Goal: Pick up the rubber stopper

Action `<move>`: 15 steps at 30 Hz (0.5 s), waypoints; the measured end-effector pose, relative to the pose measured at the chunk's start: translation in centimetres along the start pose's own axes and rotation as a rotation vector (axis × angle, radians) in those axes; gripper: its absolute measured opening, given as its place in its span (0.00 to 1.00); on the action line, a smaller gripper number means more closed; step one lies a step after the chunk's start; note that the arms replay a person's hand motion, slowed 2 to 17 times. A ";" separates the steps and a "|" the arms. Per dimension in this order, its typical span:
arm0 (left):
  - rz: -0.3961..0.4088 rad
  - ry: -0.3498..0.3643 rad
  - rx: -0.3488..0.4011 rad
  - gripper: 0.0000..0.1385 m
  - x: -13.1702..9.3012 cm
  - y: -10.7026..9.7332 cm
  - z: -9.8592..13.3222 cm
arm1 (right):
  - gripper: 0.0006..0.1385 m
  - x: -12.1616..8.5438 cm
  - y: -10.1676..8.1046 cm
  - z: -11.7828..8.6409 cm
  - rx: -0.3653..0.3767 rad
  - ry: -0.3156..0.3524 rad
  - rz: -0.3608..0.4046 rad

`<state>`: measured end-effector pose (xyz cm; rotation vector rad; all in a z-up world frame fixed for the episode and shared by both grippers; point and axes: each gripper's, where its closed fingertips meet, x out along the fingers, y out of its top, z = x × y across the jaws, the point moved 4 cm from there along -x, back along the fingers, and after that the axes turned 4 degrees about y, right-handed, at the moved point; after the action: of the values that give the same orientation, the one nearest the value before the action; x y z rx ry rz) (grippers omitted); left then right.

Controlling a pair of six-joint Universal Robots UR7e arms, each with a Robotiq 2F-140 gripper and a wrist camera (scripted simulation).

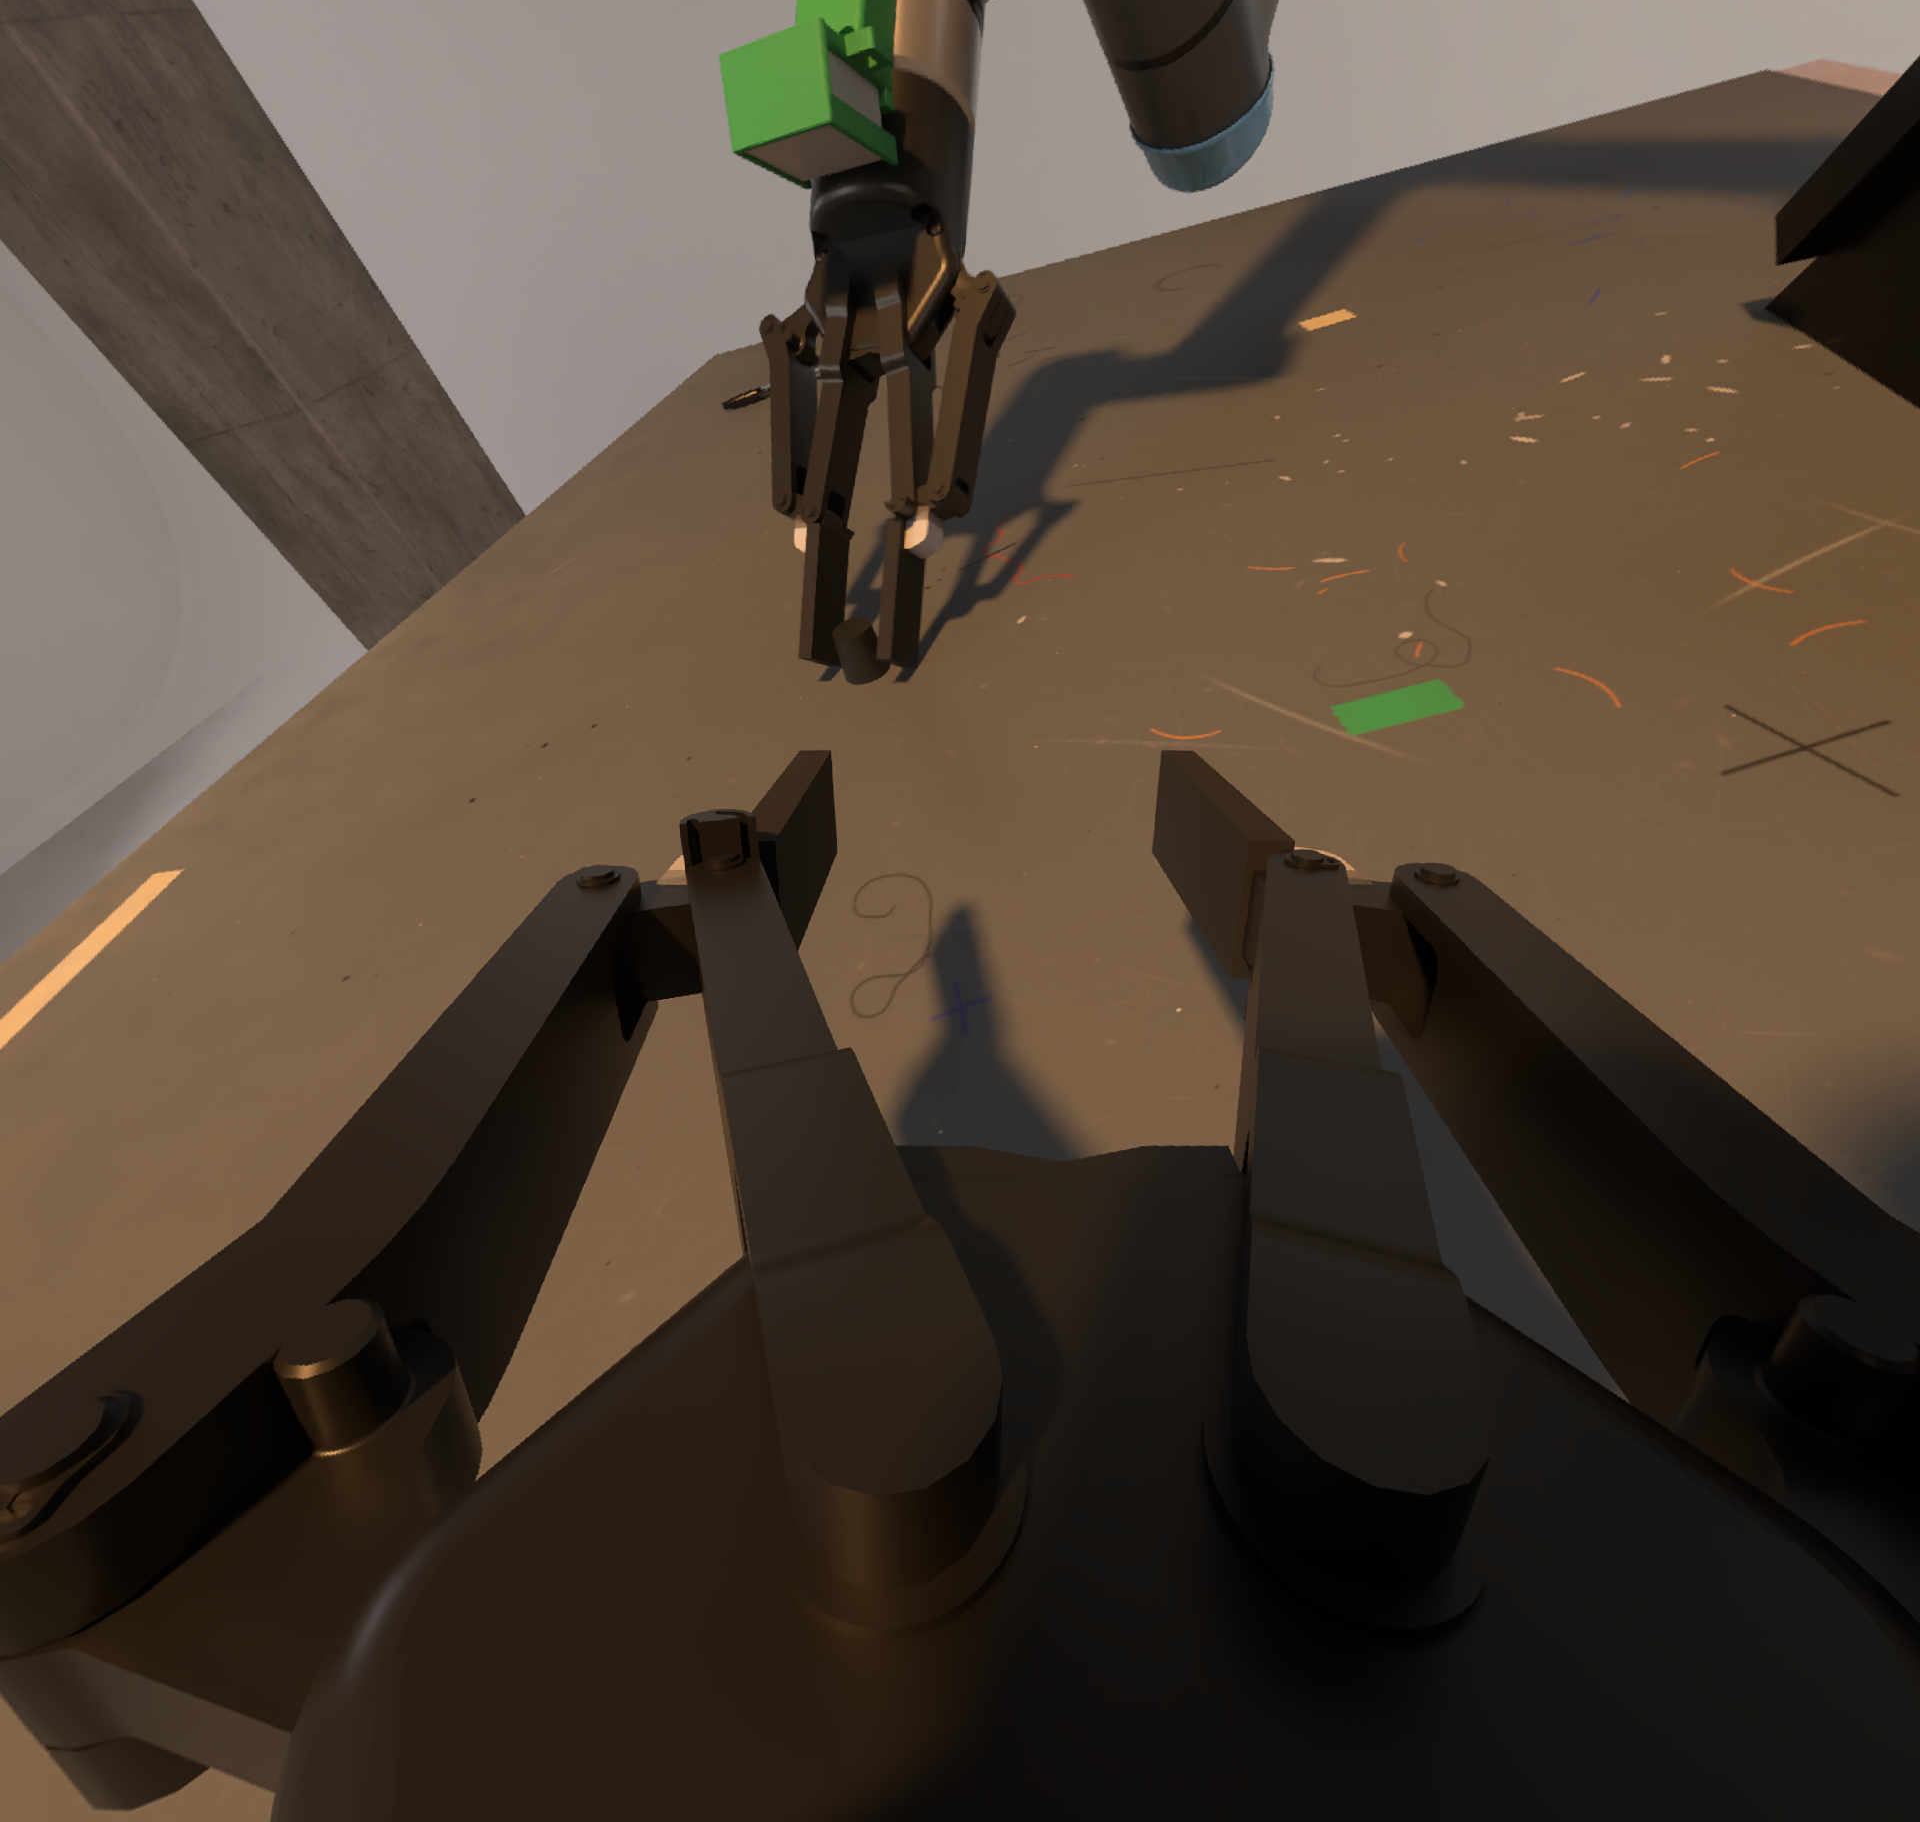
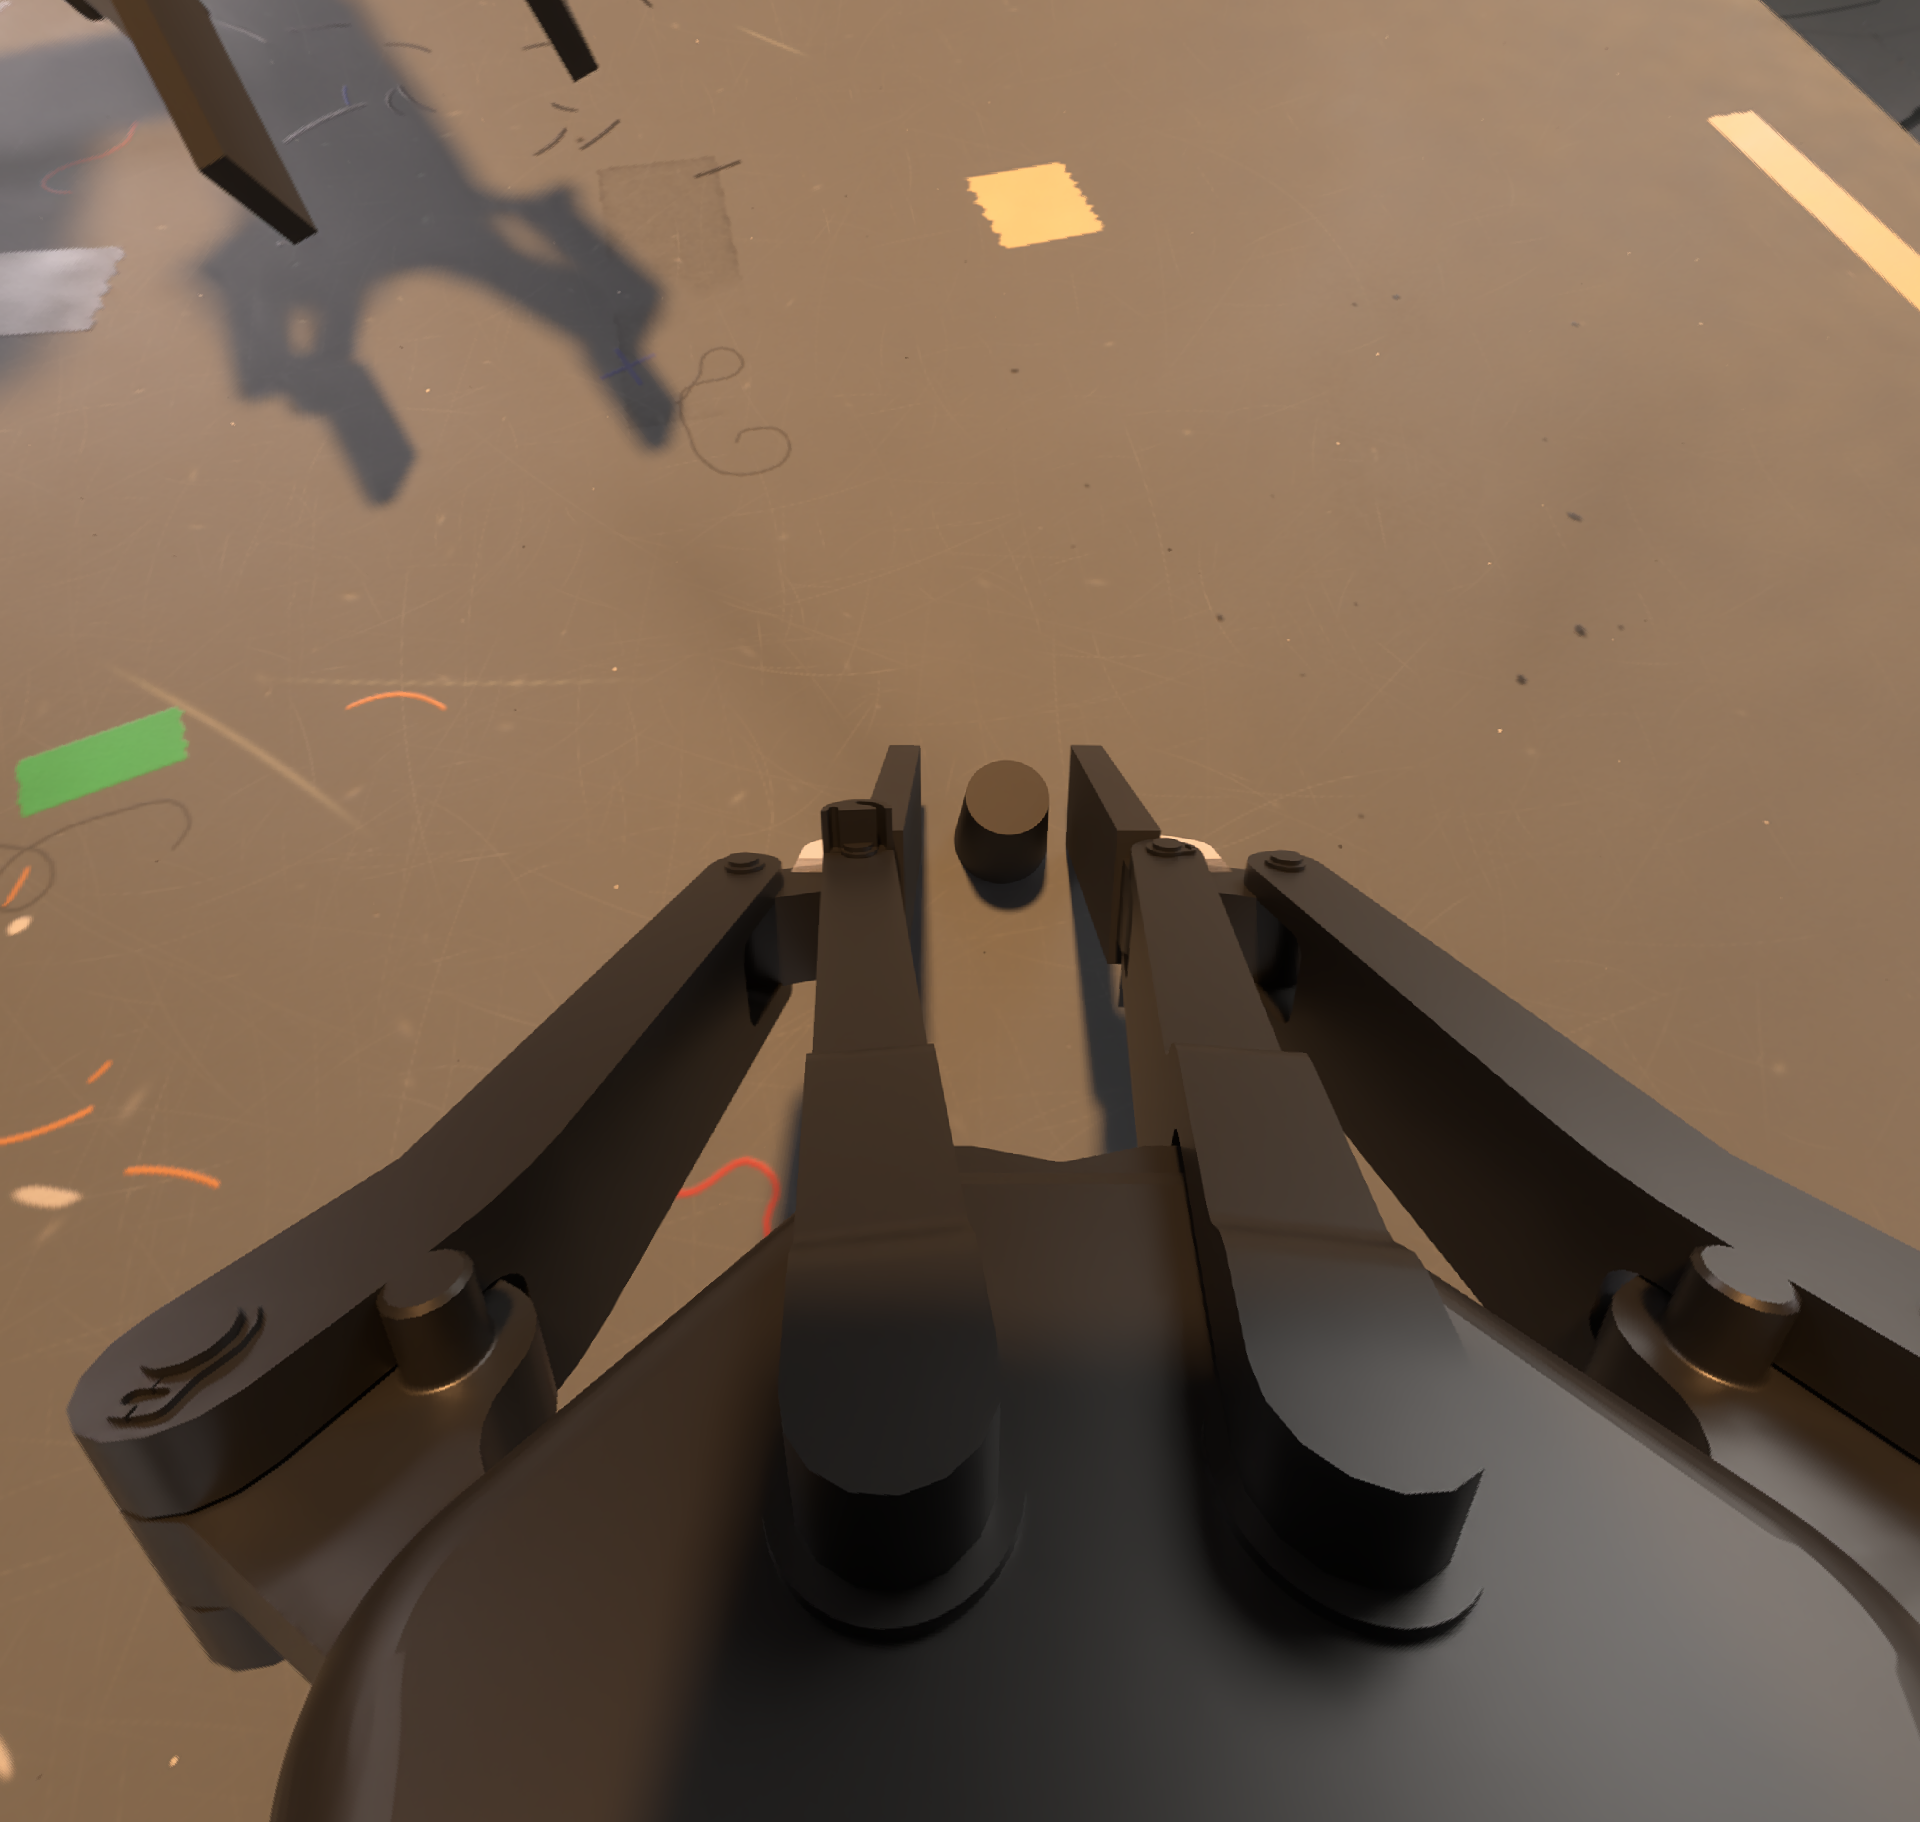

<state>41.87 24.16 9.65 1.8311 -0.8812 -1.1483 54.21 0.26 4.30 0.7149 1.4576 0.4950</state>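
Right claw [image 2: 995, 804] stands low over the counter [image 2: 1351, 525] with its fingers partly apart, one on each side of the rubber stopper [image 2: 1004, 822], which sits upright on the counter between them. A narrow gap shows on both sides of the stopper in the right wrist view, so neither finger appears to touch it yet. The stopper is a short dark cylinder with its flat round top facing up, its axis vertical, so the fingers meet its curved wall from either side. From the left wrist view the same stopper [image 1: 860, 652] stands between the right claw's fingertips. Left claw [image 1: 995, 785] hangs wide apart and empty, well away from the stopper, so the right arm is plainly the nearer. By my judgement, the next move only needs the fingers to squeeze inward, then lift.
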 end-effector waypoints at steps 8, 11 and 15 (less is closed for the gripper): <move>0.012 -0.025 -0.021 0.55 1.1 0.6 1.5 | 0.18 0.1 0.0 0.2 0.021 0.003 0.024; 0.015 -0.022 -0.031 0.54 1.7 0.8 1.9 | 0.17 0.1 0.0 0.2 0.031 0.004 0.028; 0.029 -0.014 -0.054 0.52 2.6 1.4 2.3 | 0.18 0.1 0.0 0.2 0.026 -0.011 0.026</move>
<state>40.43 20.72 9.24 1.7631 -0.8739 -1.1573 54.38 0.31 4.27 0.7569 1.4482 0.4924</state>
